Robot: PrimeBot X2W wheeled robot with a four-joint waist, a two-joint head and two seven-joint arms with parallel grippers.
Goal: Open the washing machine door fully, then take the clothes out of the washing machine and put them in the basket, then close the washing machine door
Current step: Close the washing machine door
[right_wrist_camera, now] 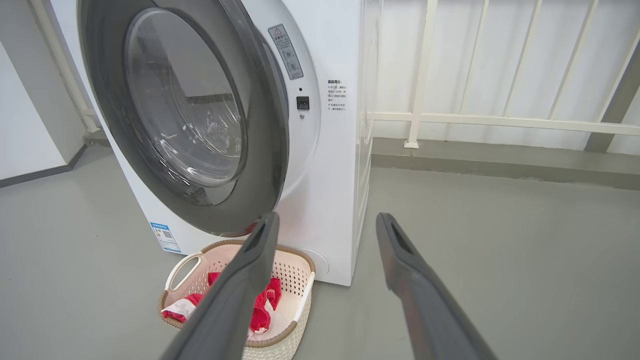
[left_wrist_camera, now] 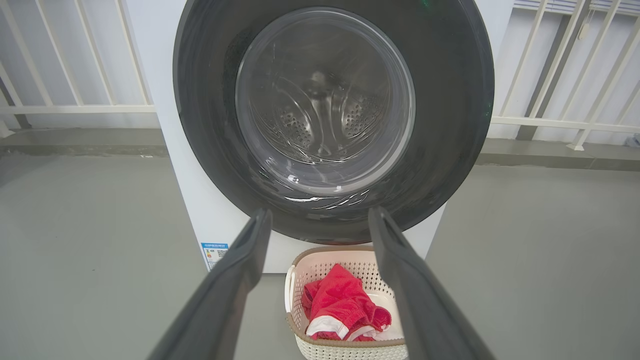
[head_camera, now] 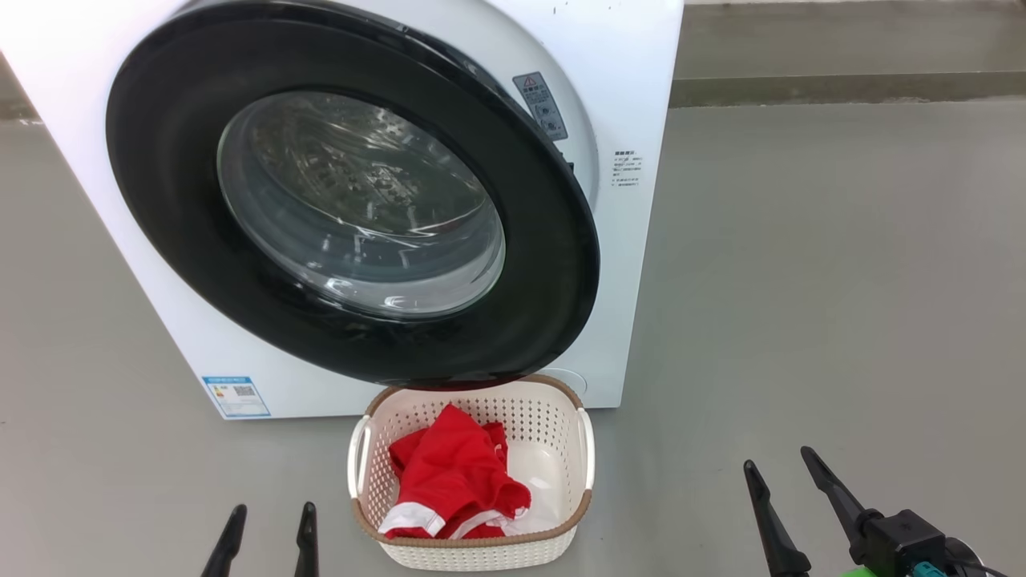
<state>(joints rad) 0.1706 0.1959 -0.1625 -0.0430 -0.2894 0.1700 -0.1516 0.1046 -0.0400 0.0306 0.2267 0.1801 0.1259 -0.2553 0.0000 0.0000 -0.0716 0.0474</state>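
- The left gripper points straight ahead, its two long dark fingers spread wide, gripping nothing.
- The right gripper reaches further forward than the left one, its fingers leaning slightly toward the left gripper, also wide apart and empty.
- Behind the right gripper's fingers sits a dark wrist block, with green and teal parts beneath it.

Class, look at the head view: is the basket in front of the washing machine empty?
No, red clothes with white trim lie inside the basket.
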